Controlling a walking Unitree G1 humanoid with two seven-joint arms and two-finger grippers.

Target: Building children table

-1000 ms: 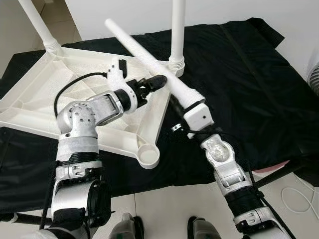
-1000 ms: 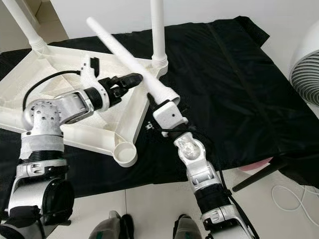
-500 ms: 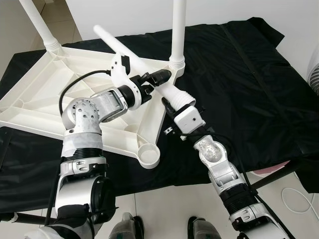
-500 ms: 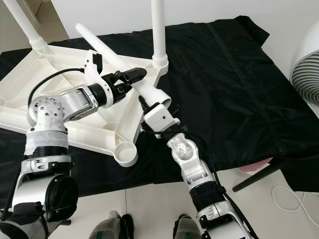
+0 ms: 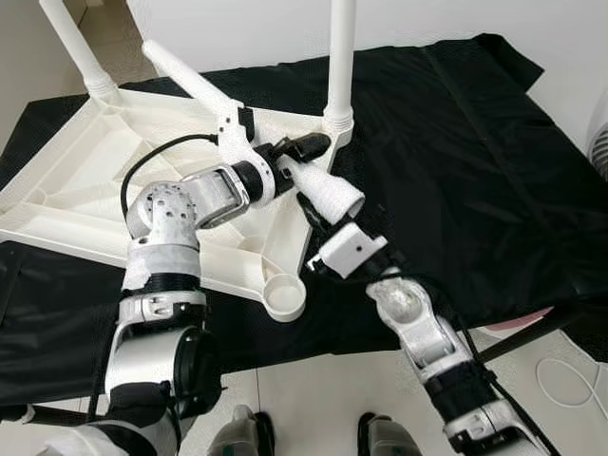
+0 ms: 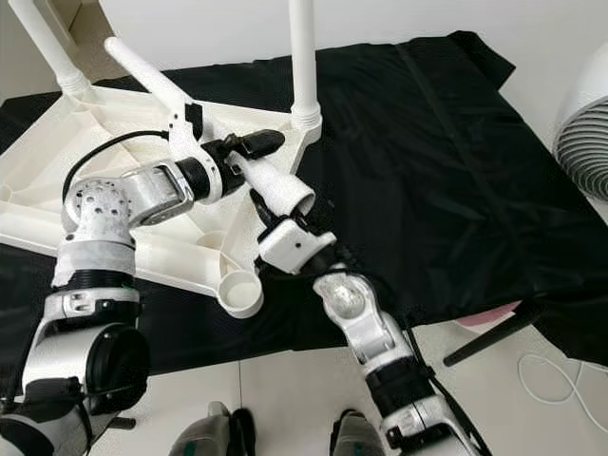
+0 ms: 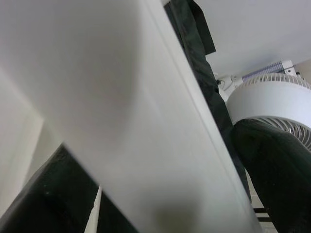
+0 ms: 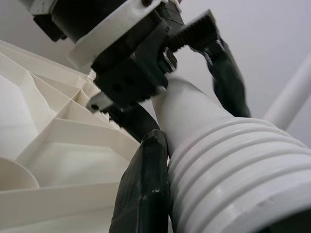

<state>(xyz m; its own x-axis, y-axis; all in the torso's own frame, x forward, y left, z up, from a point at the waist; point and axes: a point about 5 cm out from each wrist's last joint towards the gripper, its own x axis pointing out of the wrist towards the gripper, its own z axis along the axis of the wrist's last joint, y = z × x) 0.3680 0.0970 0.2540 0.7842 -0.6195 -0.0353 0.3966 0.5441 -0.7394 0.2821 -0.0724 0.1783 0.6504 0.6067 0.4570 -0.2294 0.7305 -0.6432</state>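
The loose table leg (image 5: 249, 122) is the thing in hand, a white tube with a ribbed threaded end, lying aslant above the overturned white tabletop (image 5: 66, 190). Its threaded end hangs just above and beyond the empty corner socket (image 5: 284, 296), which sits at the tabletop's near corner; its plain tip reaches back over the tabletop toward the far-left fitted leg (image 5: 71, 43).

Against the picture a second ago, the leg has swung flatter and drawn toward the robot, with its tip now far out to the left. The left gripper (image 5: 302, 152) was then near the leg with its fingers apart; now it is open round the shaft just behind the threads. The right gripper (image 8: 189, 97) still has one finger outside the ribbed end and the other in its open mouth, seen from the right wrist (so both arms are now at the part). The right forearm has bent in under the leg.

I judge this a handover or regrip: once the left arm carries the shaft, the right could let go and the threads be steered down to the socket. Two legs already stand upright, the second leg (image 5: 339, 57) at the tabletop's far-right corner. All rests on a black cloth (image 5: 456, 142); a white fan (image 6: 581, 133) stands off to the right.
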